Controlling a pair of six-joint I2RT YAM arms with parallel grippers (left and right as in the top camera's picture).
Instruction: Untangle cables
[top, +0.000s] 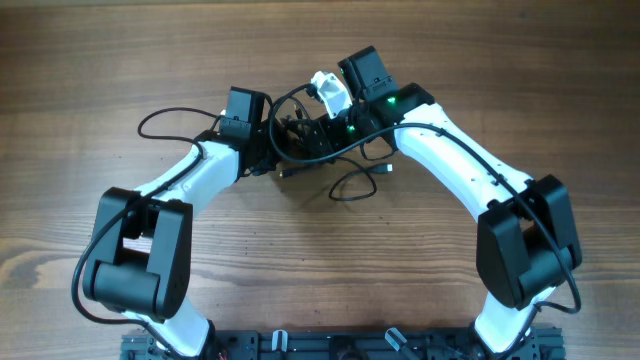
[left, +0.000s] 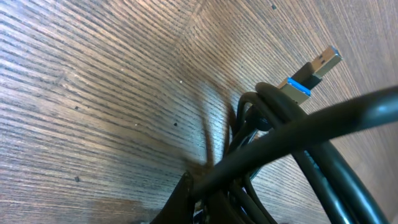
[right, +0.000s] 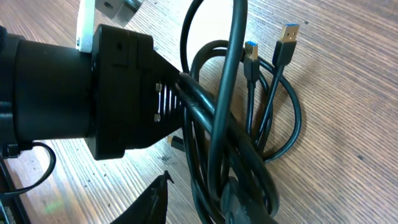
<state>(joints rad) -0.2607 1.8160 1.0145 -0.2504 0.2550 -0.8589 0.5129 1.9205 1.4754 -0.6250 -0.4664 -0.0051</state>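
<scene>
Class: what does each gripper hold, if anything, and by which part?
Left gripper: shut, with cables by its fingers, but a grip cannot be told. Right gripper: cables run between its fingers, but a grip cannot be told.

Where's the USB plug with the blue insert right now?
In the left wrist view, the USB plug sits upper right, poking out of the top of the cables, with the wooden table behind it.

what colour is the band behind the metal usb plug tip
Blue, on the USB plug; clearest in the left wrist view.
</scene>
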